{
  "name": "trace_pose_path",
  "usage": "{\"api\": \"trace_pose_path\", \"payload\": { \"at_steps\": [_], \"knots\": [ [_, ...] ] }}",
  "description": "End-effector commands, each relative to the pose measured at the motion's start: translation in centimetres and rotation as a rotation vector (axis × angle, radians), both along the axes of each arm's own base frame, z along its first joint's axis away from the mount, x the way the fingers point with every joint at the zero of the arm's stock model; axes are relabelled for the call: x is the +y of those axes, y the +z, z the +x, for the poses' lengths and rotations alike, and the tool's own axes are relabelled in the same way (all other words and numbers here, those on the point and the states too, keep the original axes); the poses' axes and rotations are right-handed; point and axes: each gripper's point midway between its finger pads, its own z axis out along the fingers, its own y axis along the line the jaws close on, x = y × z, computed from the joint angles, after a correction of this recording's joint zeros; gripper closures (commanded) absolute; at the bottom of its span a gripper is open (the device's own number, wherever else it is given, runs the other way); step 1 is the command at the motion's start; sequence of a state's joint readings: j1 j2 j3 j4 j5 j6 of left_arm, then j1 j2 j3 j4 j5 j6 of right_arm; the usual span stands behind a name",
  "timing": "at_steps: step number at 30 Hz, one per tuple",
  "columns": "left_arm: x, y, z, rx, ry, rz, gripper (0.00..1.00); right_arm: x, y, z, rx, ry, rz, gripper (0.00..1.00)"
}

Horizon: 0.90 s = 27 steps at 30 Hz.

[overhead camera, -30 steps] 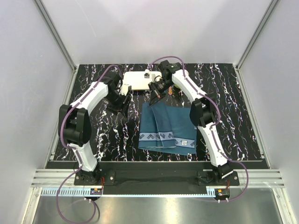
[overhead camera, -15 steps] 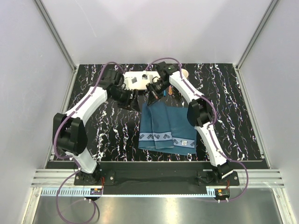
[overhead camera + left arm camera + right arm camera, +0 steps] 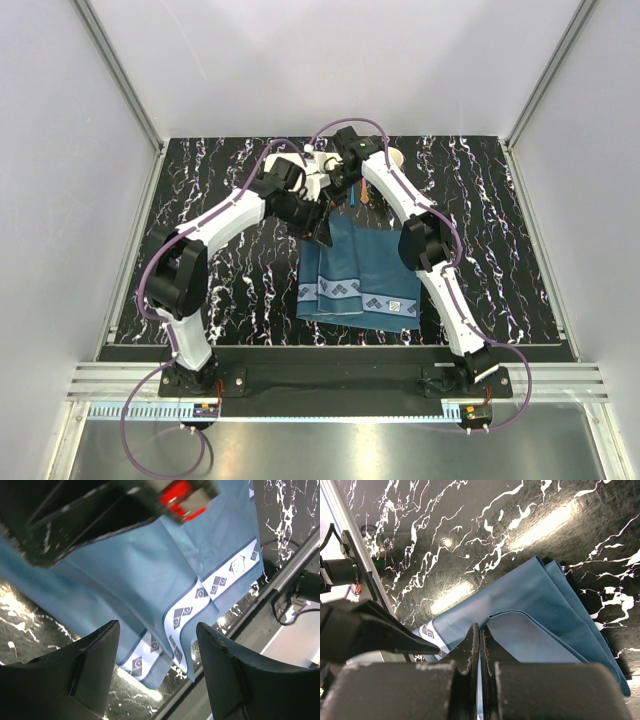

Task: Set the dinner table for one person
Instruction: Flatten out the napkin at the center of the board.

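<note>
Surface [image 3: 215,270]: black with white veins, lying beneath both arms. Placemat [image 3: 365,270]: teal-blue with a patterned white border, lying folded over itself on the surface, centre to right, its border edge facing the arm bases. Right gripper [image 3: 479,632]: clenching a fold of the placemat at its far edge. Left gripper [image 3: 157,630]: hovering released above the placemat, fingers spread wide apart.
</note>
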State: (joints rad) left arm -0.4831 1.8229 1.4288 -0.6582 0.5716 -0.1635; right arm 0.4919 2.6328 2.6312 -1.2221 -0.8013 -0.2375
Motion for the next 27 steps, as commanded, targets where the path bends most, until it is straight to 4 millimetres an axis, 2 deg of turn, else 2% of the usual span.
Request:
{"api": "trace_pose_path", "payload": {
  "at_steps": [1, 5, 11, 12, 13, 14, 21, 26, 27],
  "knots": [
    [-0.9, 0.2, 1.3, -0.097, 0.011, 0.002, 0.33, 0.9, 2.3, 1.4, -0.1, -0.006, 0.042, 1.0],
    [-0.9, -0.7, 1.4, -0.118, 0.02, 0.033, 0.33, 0.7, 2.9, 2.0, -0.12, -0.022, 0.042, 1.0],
    [0.3, -2.1, 1.2, -0.127, 0.035, 0.092, 0.37, 0.4, 3.9, 2.1, -0.136, -0.03, 0.05, 1.0],
    [0.4, -2.4, 1.1, -0.124, 0.038, 0.1, 0.39, 0.4, 4.0, 2.2, -0.139, -0.032, 0.052, 1.0],
    [0.5, -2.4, 1.1, -0.127, 0.04, 0.102, 0.5, 0.4, 4.3, 2.2, -0.144, -0.033, 0.055, 1.0],
    [0.6, -2.5, 1.1, -0.122, 0.043, 0.106, 0.56, 0.4, 4.3, 2.2, -0.143, -0.034, 0.053, 1.0],
    [0.7, -2.9, 1.0, -0.118, 0.052, 0.117, 0.84, 0.3, 4.8, 2.3, -0.156, -0.038, 0.057, 1.0],
    [0.7, -2.9, 0.7, -0.11, 0.047, 0.109, 0.89, 0.2, 4.9, 2.3, -0.158, -0.042, 0.053, 1.0],
    [0.7, -3.0, 0.7, -0.11, 0.046, 0.111, 0.9, 0.2, 5.0, 2.3, -0.161, -0.041, 0.052, 0.96]
  ]
}}
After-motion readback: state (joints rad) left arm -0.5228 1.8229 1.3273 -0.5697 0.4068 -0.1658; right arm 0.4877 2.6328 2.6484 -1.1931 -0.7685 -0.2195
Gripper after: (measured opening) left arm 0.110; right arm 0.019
